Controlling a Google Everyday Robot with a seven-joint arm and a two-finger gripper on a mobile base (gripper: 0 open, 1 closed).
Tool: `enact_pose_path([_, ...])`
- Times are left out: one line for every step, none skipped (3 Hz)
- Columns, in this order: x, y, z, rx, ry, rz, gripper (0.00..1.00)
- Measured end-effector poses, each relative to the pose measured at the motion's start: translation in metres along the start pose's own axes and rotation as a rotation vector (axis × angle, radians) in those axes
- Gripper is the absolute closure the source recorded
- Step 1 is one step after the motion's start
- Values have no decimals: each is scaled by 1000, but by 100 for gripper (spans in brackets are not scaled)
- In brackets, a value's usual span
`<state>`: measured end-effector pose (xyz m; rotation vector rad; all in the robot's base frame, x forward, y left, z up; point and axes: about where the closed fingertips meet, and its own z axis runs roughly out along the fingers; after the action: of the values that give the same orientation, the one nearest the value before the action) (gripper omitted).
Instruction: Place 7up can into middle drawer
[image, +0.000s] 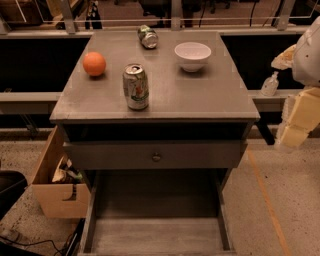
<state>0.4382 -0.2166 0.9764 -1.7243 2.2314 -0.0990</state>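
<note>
The 7up can (135, 86) stands upright near the front left of the grey cabinet top (210, 95); it is silver with a green label and a pull-tab top. The middle drawer (156, 236) is pulled out at the bottom of the view, and its flat floor is bare. Above it is a shut drawer front with a small round knob (156, 156). My gripper (298, 119) is at the right edge of the view, beside the cabinet's right side and far to the right of the can. It holds nothing that I can see.
An orange ball (94, 64) lies left of the can. A white bowl (192, 55) sits behind it to the right. A darker can (148, 36) lies on its side at the back. A cardboard box (56, 187) stands left of the cabinet. A small bottle (270, 84) stands on a ledge at the right.
</note>
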Motion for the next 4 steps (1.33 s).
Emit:
enact_pose_path([0,0,0,0,0,0,0])
enact_pose_path([-4,-19,-1,47,-70,46,0])
enact_pose_path([-13,-55,5,111,-220,129,0])
enact_pose_path([-30,-91,17,171,-432,193,0])
